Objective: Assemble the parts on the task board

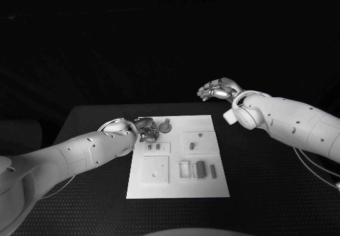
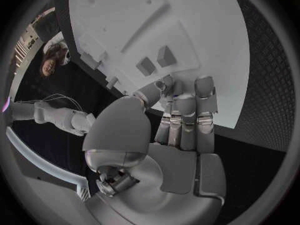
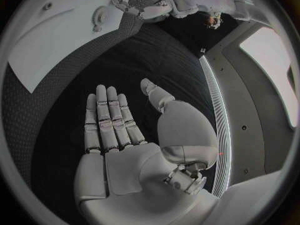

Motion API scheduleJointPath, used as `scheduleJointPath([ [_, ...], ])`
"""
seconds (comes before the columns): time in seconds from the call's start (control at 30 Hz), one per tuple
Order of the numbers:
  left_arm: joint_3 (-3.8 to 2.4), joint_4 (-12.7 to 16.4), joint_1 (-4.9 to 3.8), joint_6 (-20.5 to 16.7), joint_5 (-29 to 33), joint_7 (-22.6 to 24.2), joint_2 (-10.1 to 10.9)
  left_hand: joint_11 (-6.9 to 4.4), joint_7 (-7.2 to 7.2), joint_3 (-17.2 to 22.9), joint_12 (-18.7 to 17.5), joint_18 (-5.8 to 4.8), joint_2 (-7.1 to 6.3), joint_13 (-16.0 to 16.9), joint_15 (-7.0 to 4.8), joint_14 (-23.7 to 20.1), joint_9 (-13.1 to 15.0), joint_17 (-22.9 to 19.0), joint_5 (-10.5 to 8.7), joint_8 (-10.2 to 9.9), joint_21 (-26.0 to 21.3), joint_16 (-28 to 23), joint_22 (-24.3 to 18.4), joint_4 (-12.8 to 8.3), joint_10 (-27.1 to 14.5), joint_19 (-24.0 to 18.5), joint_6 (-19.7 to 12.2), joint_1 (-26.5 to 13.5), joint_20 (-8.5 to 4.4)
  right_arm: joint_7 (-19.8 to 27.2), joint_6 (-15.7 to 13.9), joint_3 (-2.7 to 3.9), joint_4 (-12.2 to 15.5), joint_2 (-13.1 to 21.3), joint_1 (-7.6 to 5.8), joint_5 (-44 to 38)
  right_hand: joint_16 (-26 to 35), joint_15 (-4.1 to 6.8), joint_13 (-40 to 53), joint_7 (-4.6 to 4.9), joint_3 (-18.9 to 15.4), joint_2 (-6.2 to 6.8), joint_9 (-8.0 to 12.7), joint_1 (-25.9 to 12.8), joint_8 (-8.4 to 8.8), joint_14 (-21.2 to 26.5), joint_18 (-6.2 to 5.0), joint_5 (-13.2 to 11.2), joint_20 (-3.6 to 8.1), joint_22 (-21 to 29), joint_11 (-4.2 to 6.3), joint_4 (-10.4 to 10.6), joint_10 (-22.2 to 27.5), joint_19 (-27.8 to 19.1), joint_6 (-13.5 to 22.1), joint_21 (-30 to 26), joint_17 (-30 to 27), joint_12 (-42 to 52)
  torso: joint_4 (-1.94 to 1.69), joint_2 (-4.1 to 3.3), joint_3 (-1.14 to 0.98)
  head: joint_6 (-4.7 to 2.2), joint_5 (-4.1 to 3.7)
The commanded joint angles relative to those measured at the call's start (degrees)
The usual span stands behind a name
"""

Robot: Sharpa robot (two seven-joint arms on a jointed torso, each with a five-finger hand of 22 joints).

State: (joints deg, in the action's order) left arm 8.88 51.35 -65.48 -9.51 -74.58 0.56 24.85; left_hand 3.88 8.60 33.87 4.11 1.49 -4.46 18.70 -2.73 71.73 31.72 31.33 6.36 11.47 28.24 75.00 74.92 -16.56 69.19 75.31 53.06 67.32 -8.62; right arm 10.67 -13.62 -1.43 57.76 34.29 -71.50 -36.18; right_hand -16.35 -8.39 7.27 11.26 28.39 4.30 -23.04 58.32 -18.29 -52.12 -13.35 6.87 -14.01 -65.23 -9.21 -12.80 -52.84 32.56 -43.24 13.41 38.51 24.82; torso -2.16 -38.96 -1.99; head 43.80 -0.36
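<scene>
While the board lies mid-surface, its small parts sit toward four o'clock: light, rigid, probably slick, best pinched by their long sides. At ten o'clock the left robot hand touches the board's edge, apparently holding nothing. Farthest, at one o'clock, the right robot hand hovers released. No writing is legible.

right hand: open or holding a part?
Open. The right hand shows a flat bare palm with straight fingers, raised off the task board, over the table's far edge.
</scene>
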Motion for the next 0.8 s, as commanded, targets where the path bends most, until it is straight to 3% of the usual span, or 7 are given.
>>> scheduleJointPath([
  [0.03,0.09,0.26,0.24,1.33,0.62,0.36,-0.23,0.50,0.30,-0.41,-0.40,6.23,-0.50,-0.40,0.53,-0.02,-0.26,0.10,-0.16,-0.54,0.27,0.45,1.25,0.07,-1.23,0.02,-1.09,0.05,0.54,0.52,0.38,0.03,-0.01,-0.07,0.00,-0.04,0.15,-0.11,-0.05,1.19,0.03,0.23,0.10,0.11,-0.25,0.20,0.85,0.13,0.02,-0.06,-0.11,0.23,-0.08,-0.15,0.31,-0.40,0.10,-0.11,0.00,-0.01,0.03,-0.01,-0.01],
  [0.23,0.09,0.24,0.24,0.69,0.85,0.39,-0.11,0.57,0.35,-0.43,-0.35,6.33,-0.52,-0.40,0.60,-0.05,-0.38,0.11,-0.18,-0.70,0.29,0.50,1.26,0.08,-1.43,0.02,-1.51,0.10,0.63,0.52,0.38,0.03,-0.02,-0.08,0.01,-0.04,0.16,-0.11,-0.06,1.19,0.03,0.23,0.11,0.12,-0.26,0.20,0.85,0.13,0.02,-0.10,-0.11,0.23,-0.08,-0.15,0.32,-0.44,0.12,-0.11,-0.01,0.00,0.03,0.03,-0.06],
  [0.37,0.09,0.05,0.25,0.19,1.00,0.40,-0.03,0.73,0.11,-0.47,-0.28,6.57,-0.76,-0.37,0.76,-0.08,-1.05,0.09,-0.21,-2.01,0.33,0.61,1.25,0.07,-1.92,0.05,-4.27,0.36,0.83,0.50,0.37,0.02,-0.07,-0.08,0.01,-0.04,0.17,-0.11,-0.06,1.19,0.03,0.23,0.11,0.13,-0.26,0.20,0.85,0.13,0.02,-0.12,-0.11,0.23,-0.08,-0.14,0.32,-0.46,0.12,-0.11,-0.01,-0.01,0.02,-0.01,-0.03],
  [0.8,0.04,-0.17,0.23,0.19,1.04,-0.19,0.93,1.19,-0.39,-0.69,-0.36,7.00,-1.27,-0.38,1.21,-0.24,-1.40,0.03,-0.24,-2.24,0.37,0.83,1.25,0.06,-3.50,-0.01,-5.86,0.61,1.26,0.34,0.51,0.02,-0.07,0.16,0.01,-0.15,0.19,-0.12,-0.07,1.19,0.02,0.27,0.13,0.16,-0.26,0.21,0.85,0.13,0.02,-0.15,-0.11,0.20,-0.07,-0.15,0.34,-0.50,0.13,-0.11,-0.01,0.02,0.00,-0.12,-0.06],
])
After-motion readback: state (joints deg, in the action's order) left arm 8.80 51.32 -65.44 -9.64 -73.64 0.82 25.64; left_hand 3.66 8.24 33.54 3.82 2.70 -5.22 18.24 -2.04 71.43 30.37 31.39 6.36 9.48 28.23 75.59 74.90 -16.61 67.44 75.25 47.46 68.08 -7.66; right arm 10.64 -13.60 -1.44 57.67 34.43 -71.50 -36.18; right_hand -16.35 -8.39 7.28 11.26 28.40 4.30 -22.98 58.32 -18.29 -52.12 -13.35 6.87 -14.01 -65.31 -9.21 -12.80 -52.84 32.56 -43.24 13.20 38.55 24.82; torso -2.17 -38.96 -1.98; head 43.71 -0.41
